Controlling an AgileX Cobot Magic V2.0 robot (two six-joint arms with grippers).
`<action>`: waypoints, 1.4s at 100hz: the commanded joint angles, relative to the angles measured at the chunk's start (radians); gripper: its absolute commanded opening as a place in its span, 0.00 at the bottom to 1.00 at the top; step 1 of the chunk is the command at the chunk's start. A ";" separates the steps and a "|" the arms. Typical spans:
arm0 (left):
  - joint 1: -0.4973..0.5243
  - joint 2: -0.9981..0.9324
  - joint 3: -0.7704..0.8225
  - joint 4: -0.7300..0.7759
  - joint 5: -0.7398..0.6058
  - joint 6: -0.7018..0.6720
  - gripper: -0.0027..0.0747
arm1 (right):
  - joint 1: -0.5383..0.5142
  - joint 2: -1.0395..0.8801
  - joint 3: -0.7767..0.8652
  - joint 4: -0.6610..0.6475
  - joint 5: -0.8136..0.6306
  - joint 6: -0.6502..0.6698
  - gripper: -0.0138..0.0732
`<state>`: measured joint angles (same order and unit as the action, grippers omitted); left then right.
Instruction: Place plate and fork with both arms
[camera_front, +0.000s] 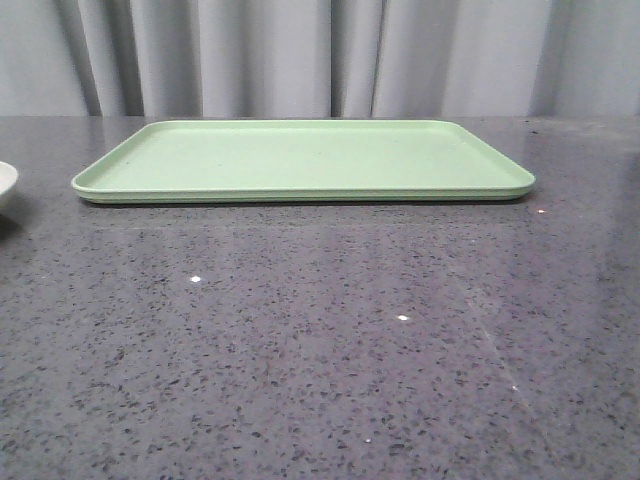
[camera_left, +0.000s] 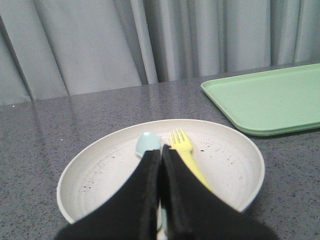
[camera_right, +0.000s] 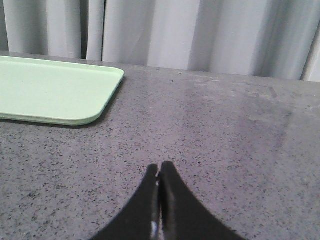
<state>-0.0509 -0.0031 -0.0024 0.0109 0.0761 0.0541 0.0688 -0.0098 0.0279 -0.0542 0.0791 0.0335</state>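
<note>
The off-white speckled plate (camera_left: 230, 165) lies on the grey table just below my left gripper (camera_left: 160, 150). In it lie the yellow fork (camera_left: 182, 147) and a pale blue round-ended utensil (camera_left: 147, 143), side by side. My left gripper is shut with nothing between its jaws and hovers over the plate, hiding both handles. In the front view only a sliver of the plate (camera_front: 5, 183) shows at the left edge. My right gripper (camera_right: 159, 167) is shut and empty above bare table, right of the tray. Neither arm shows in the front view.
A large pale green rectangular tray (camera_front: 300, 160) lies at the back middle of the speckled grey table (camera_front: 320, 350). The tray's corner (camera_left: 270, 100) sits just right of the plate, and its other corner (camera_right: 55, 90) lies left of my right gripper. Grey curtains hang behind.
</note>
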 joint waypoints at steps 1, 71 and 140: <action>-0.005 -0.032 0.014 -0.001 -0.076 -0.009 0.01 | -0.005 -0.024 -0.007 -0.001 -0.085 -0.008 0.08; -0.005 -0.032 0.009 -0.019 -0.129 -0.009 0.01 | -0.005 -0.024 -0.007 0.003 -0.214 -0.008 0.08; -0.005 0.386 -0.587 -0.200 0.552 -0.112 0.01 | -0.003 0.343 -0.556 0.045 0.452 -0.006 0.08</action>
<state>-0.0509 0.2901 -0.4909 -0.1682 0.5714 -0.0215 0.0688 0.2408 -0.4067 -0.0111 0.4633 0.0335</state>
